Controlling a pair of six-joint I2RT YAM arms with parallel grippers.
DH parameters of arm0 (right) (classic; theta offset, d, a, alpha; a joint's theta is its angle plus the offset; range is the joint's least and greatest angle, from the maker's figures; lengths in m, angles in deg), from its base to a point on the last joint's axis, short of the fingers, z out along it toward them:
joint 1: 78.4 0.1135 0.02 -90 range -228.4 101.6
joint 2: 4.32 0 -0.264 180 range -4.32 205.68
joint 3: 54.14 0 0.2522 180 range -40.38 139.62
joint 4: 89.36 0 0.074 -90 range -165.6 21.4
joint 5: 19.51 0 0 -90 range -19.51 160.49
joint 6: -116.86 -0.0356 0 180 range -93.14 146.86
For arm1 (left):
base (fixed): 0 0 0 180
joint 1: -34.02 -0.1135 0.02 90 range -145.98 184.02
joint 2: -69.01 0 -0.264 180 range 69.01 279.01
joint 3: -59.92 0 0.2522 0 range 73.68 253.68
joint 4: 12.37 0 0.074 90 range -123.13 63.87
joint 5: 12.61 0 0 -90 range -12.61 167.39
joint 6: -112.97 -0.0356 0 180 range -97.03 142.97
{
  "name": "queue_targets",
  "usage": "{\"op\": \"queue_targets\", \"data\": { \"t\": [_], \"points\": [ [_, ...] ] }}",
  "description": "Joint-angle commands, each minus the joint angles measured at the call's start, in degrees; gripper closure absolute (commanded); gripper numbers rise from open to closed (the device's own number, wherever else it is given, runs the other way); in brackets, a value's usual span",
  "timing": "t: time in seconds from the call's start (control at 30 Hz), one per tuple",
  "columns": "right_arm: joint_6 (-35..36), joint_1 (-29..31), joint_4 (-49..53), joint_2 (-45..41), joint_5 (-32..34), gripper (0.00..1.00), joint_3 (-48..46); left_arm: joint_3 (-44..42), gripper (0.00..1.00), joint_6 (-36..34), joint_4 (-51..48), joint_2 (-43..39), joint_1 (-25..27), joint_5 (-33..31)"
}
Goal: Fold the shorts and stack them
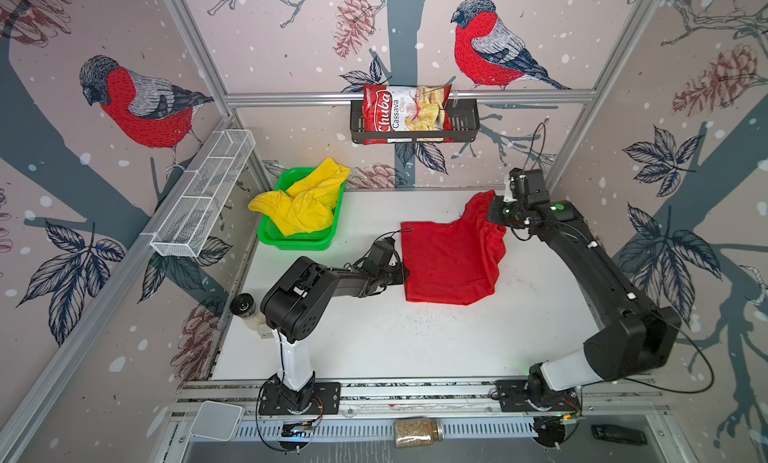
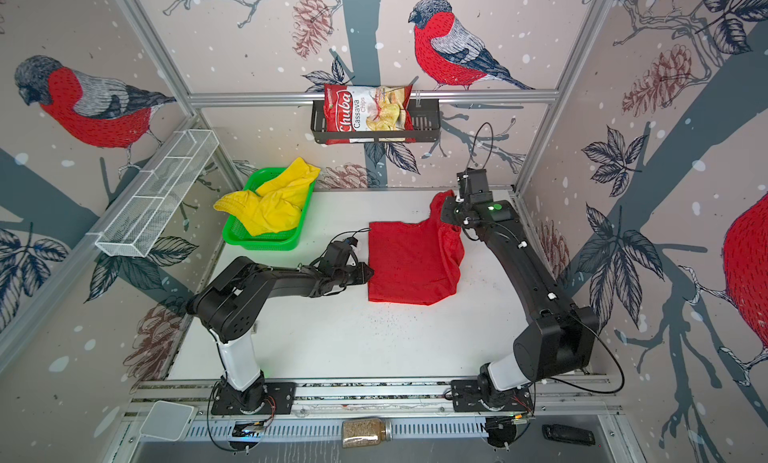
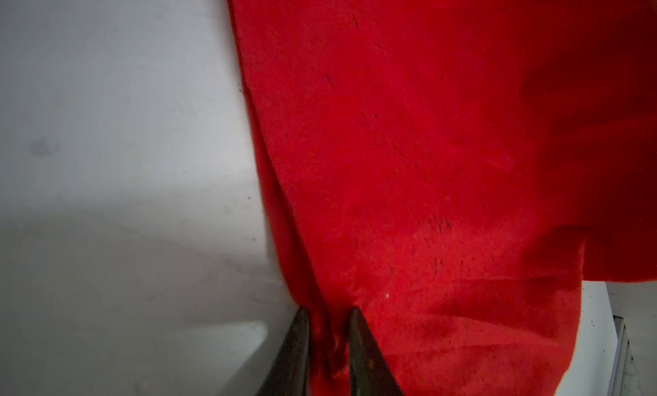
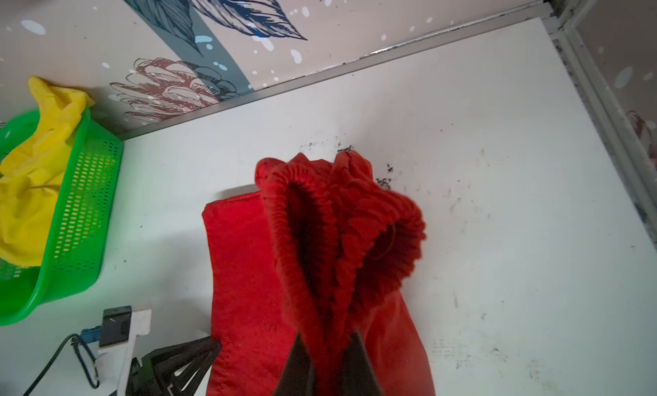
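Note:
The red shorts [image 1: 449,265] [image 2: 409,265] lie mostly flat in the middle of the white table. My left gripper [image 1: 405,274] [image 3: 329,326] is at their left edge, with its fingers [image 3: 361,344] pinched on a fold of the red cloth. My right gripper [image 1: 492,207] [image 4: 327,344] is shut on the red shorts' [image 4: 249,270] gathered elastic waistband and holds that far right corner up off the table. The yellow shorts [image 1: 303,203] [image 2: 270,203] [image 4: 32,184] sit crumpled in the green basket [image 1: 299,240] [image 4: 81,216] at the back left, spilling over its rim.
A black wall basket with a chips bag [image 1: 405,114] hangs on the back wall. A white wire shelf [image 1: 203,195] runs along the left wall. A black-lidded container [image 1: 243,307] stands by the left arm's base. A glass jar [image 1: 417,432] lies beyond the front rail.

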Motion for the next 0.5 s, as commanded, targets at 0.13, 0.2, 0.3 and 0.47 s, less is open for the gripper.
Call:
{"op": "queue_targets", "data": {
  "t": [0.13, 0.2, 0.3, 0.47],
  "points": [
    [-5.23, 7.84, -4.56, 4.15, 4.99, 0.98, -0.32, -1.33, 0.79, 0.73, -2.57, 0.21, -0.10, -1.55],
    [-6.07, 9.71, -5.03, 5.60, 5.63, 0.98, -0.14, -1.50, 0.79, 0.77, -2.63, 0.05, -0.10, -1.65],
    [-7.36, 12.13, -4.69, 8.18, 7.50, 0.98, 0.97, -1.47, 0.79, 0.49, -2.60, 0.03, -0.10, -1.71],
    [-8.51, 15.64, -5.13, 11.95, 9.92, 0.99, 1.83, -1.37, 0.79, 0.52, -2.49, -0.06, -0.10, -1.73]
  ]
}}
